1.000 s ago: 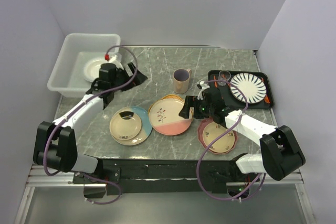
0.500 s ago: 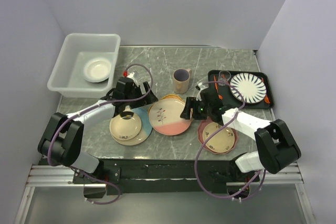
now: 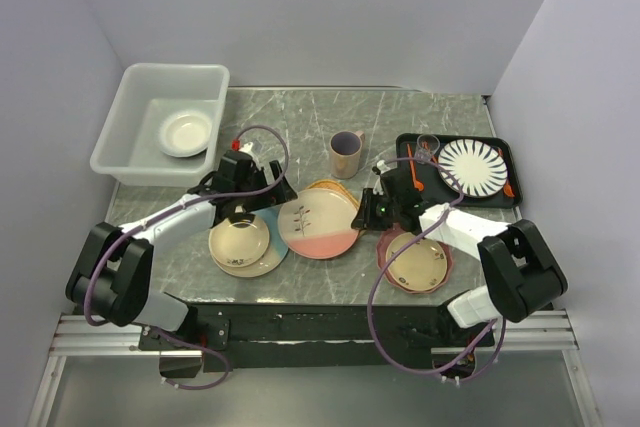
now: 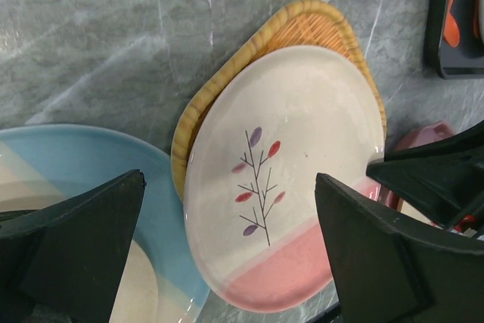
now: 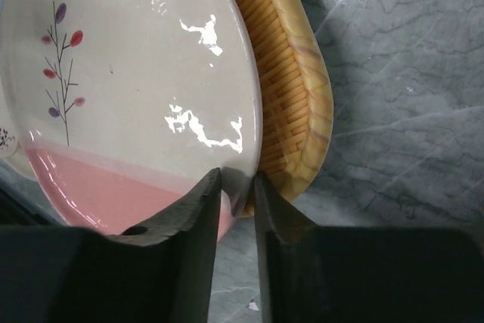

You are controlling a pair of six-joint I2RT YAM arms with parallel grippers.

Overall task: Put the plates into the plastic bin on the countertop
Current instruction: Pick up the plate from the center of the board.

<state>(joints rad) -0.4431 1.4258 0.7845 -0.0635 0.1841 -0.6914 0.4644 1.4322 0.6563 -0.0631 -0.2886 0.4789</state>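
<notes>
Right gripper (image 5: 236, 187) pinched on the rim of the cream-and-pink plate (image 5: 128, 88), plate lying on a yellow woven dish (image 5: 295, 88) mid-countertop (image 3: 300, 117), arm stretched low, left gripper (image 3: 262, 192) spread wide, empty, hovering opposite.

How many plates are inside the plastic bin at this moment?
1: a white plate lies flat on the floor of the plastic bin, at the back left of the countertop. A second plate hidden under it cannot be excluded.

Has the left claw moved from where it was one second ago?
Yes. The left claw was over the near right corner of the plastic bin; now it hangs right of it, nearer the arm bases, by the plates.
</notes>
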